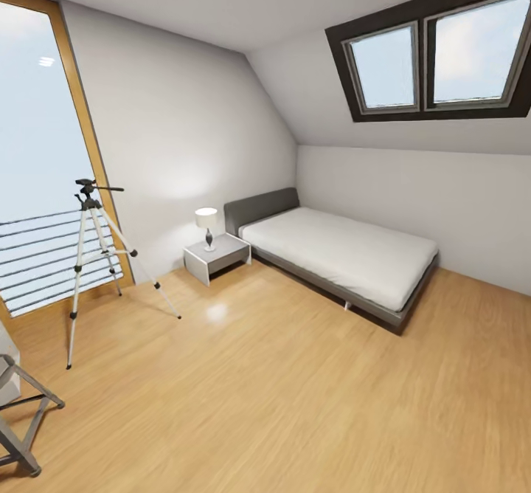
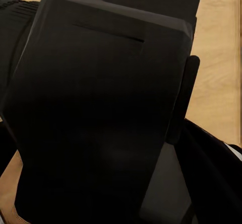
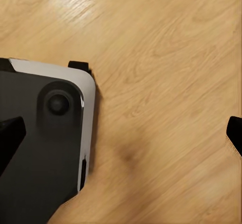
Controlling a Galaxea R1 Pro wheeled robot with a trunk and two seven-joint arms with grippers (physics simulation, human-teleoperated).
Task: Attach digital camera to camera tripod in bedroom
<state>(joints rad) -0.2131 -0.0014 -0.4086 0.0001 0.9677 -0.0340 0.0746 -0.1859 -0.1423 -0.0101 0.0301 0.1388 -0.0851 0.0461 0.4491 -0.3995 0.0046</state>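
The camera tripod stands at the left of the bedroom, in front of the tall wood-framed window. Its silver legs are spread on the wood floor, and its black head with the pan handle is bare. The digital camera is in my left gripper. In the right wrist view my right gripper is open over the floor, its dark fingertips at the picture's two edges with nothing between them. The left wrist view looks onto the black digital camera close to the lens, so that gripper's fingers cannot be made out.
A grey low bed lies along the far right wall under the skylight. A white nightstand with a lamp stands beside it. A grey folding frame sits at the near left. Open wood floor spreads ahead.
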